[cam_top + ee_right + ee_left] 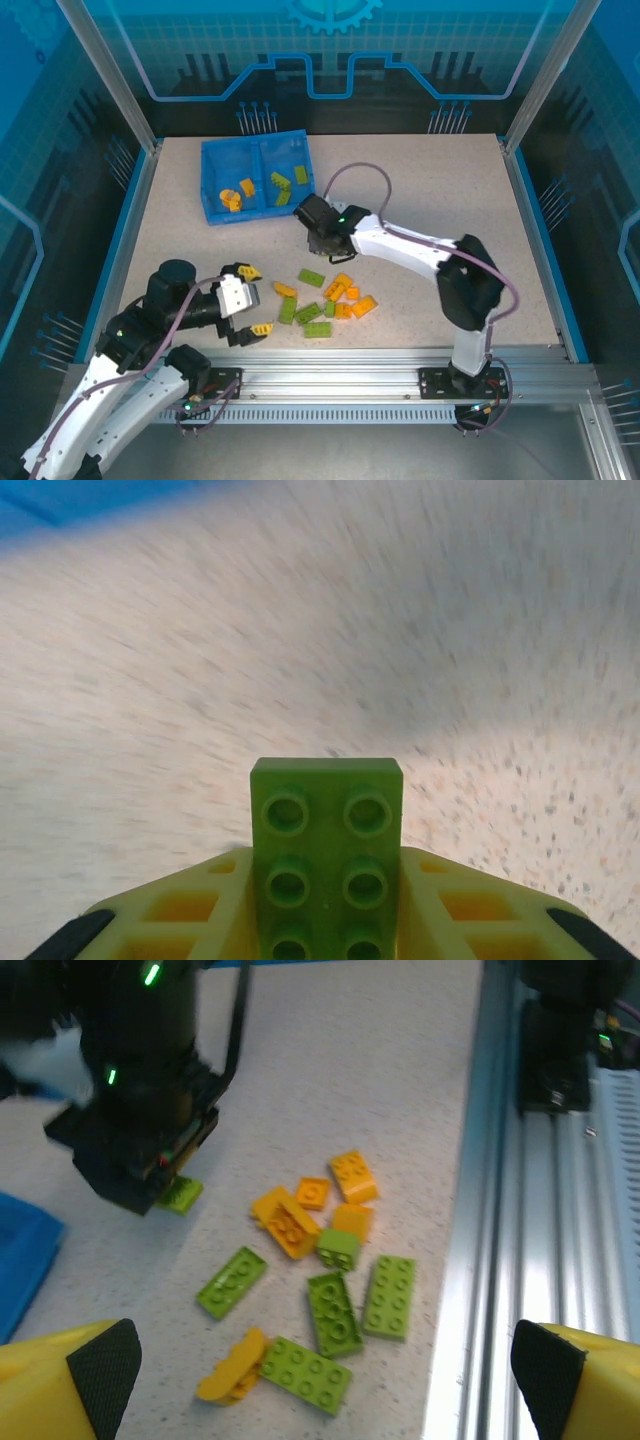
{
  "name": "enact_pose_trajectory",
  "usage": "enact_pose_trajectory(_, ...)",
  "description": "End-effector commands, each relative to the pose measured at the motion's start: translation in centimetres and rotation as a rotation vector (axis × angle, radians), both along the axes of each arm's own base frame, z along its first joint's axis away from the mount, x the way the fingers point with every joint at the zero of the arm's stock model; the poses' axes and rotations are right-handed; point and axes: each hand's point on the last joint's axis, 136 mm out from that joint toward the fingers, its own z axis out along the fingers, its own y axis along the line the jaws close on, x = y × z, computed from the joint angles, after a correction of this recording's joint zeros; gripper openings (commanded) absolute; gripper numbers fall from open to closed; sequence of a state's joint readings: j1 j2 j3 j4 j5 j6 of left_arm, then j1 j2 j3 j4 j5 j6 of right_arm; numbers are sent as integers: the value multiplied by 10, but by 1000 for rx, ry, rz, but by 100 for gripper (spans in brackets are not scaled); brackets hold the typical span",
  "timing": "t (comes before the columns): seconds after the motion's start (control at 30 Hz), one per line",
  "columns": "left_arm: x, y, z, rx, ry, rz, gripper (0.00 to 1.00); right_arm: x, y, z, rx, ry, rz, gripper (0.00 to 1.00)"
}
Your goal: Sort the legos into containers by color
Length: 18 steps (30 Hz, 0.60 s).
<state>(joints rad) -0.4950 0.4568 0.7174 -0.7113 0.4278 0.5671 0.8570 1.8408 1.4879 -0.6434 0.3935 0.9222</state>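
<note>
**Top view.** The blue tray (206,175) sits at the upper left of the table (450,200). Its left compartment holds orange bricks (235,195) and its right compartment holds green ones. The loose legos (325,298), orange and green mixed, lie scattered at lower centre. Your right gripper (322,240) hangs at frame centre, between the pile and the tray. Your left gripper (252,300), at lower left, stands fully spread with nothing between its tips.

**Right wrist view.** 1 lime green brick (326,850) sits studs-up between the 2 yellow fingers (190,915), which are closed against its long sides. The table behind is blurred.

**Left wrist view.** The same brick shows under the right gripper at upper left. It does not touch the table. The pile lies at centre.
</note>
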Motion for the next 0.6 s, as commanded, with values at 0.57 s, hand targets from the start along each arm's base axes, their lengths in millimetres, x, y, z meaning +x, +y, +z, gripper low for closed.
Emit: enact_pose_trajectory(0.57, 79, 97, 29, -374, 288, 1044, 99, 171, 122, 56, -181, -451, 350, 36)
